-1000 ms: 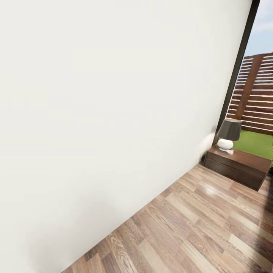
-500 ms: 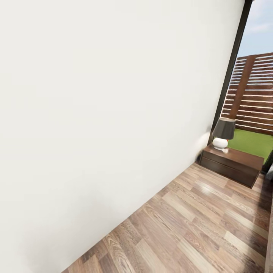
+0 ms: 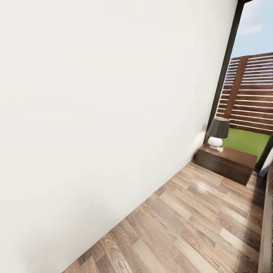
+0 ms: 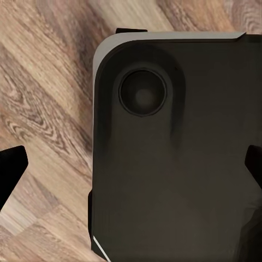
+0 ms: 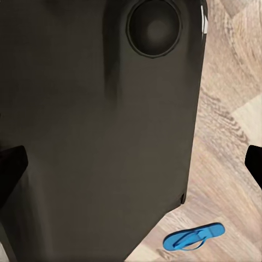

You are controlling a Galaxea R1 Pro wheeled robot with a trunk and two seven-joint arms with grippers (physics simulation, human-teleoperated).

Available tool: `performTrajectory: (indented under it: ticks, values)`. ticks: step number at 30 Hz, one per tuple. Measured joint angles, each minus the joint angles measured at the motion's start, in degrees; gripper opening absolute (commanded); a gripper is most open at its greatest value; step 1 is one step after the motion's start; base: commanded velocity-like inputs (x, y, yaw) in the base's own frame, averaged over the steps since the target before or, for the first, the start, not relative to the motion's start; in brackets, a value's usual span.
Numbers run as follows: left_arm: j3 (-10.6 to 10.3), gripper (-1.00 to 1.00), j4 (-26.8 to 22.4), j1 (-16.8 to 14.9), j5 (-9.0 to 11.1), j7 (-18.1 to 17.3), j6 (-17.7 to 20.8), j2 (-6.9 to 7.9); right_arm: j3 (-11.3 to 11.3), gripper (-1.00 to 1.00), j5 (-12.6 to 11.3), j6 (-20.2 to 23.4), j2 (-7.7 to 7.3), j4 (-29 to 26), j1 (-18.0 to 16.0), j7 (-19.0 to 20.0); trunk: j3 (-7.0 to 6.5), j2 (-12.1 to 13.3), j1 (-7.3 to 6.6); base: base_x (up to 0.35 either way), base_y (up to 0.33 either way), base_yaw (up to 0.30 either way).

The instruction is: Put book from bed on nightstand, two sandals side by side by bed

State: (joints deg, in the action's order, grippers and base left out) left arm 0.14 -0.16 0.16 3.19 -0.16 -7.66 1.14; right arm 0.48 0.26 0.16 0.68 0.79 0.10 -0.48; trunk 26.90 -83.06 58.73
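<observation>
In the head view a plain white wall (image 3: 98, 113) filled most of the frame above a wood-plank floor (image 3: 197, 223). In the far corner stood the nightstand (image 3: 226, 161), low and dark brown, with a lamp (image 3: 218, 132) of dark shade and white base on its top. Behind it a dark window frame (image 3: 223, 72) opened onto green grass (image 3: 246, 141) and a slatted wooden fence (image 3: 250, 93). A strip of the bed (image 3: 265, 231) showed at the frame's edge.

In the left wrist view the left tool (image 4: 131, 169) pointed down at the robot's dark base (image 4: 174, 158) and the plank floor, its dark fingertips (image 4: 11, 166) set wide apart at the frame's two sides with nothing between them.

In the right wrist view the right tool (image 5: 131, 161) likewise pointed down over the dark base, fingertips (image 5: 10, 164) spread wide and holding nothing. One blue sandal (image 5: 194, 236) lay flat on the floor just beside the base.
</observation>
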Motion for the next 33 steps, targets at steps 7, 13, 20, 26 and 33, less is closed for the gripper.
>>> performTrajectory:
  ticks: [7,13,20,26,33]
  values:
    - [0.0,1.0,0.0,0.0,0.0,0.0,0.0,0.0,0.0,1.0,0.0,0.0,0.01,0.0,0.0,0.0,0.0,0.0,0.0,0.0,0.0,-0.086]
    - [0.0,1.0,0.0,0.0,0.0,0.0,0.0,0.0,0.0,1.0,0.0,0.0,0.02,0.0,0.0,0.0,0.0,0.0,0.0,0.0,0.0,-0.086]
    - [0.0,1.0,0.0,0.0,0.0,0.0,0.0,0.0,0.0,1.0,0.0,0.0,0.02,0.0,0.0,0.0,0.0,0.0,0.0,0.0,0.0,-0.085]
    - [0.0,1.0,0.0,0.0,0.0,0.0,0.0,0.0,0.0,1.0,0.0,0.0,0.02,0.0,0.0,0.0,0.0,0.0,0.0,0.0,0.0,-0.085]
    - [0.0,1.0,0.0,0.0,0.0,0.0,0.0,0.0,0.0,1.0,0.0,0.0,-0.01,0.0,0.0,0.0,0.0,0.0,0.0,0.0,0.0,-0.085]
